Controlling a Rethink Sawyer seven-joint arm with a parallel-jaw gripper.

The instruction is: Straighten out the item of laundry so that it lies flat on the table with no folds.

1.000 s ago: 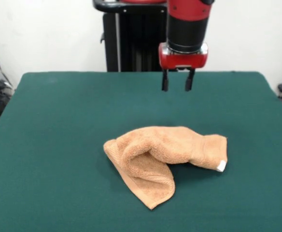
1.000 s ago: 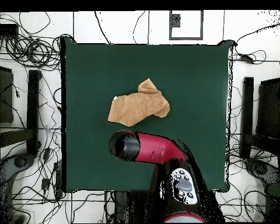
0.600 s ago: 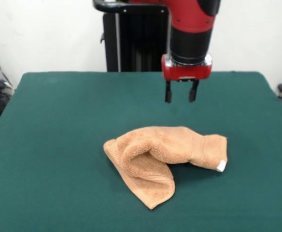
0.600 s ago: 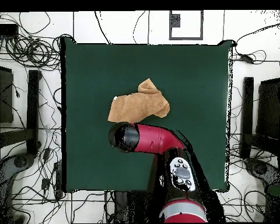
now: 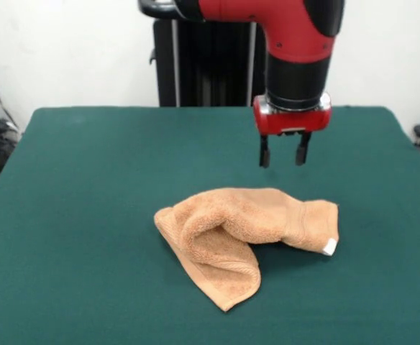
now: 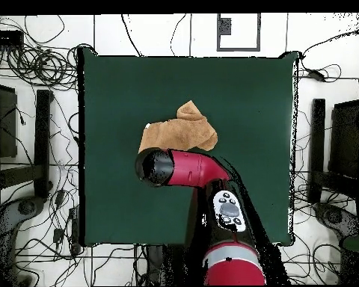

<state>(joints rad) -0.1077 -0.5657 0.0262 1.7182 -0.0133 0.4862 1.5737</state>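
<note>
Since the earlier frames the arm has swung toward the towel's tagged end and dropped lower, while the towel point(image 5: 242, 237) has not shifted. The gripper point(image 5: 284, 151) now hangs in the air above the towel's far edge, near the tag end, its fingers apart and holding nothing. The towel lies crumpled near the middle of the table point(image 5: 73, 215), folded over itself with a rolled hump along the top and one corner pointing toward the front edge; the white tag point(image 5: 329, 247) marks an exposed corner. It looks soft, light and limp, likely to drape and drag rather than slide stiffly, so a pinch at a free corner, the tagged one or the front point, seems the best hold. The layers tucked under the hump are hidden, and in the overhead view the arm covers the towel's near edge point(image 6: 179, 134) and the gripper itself.
</note>
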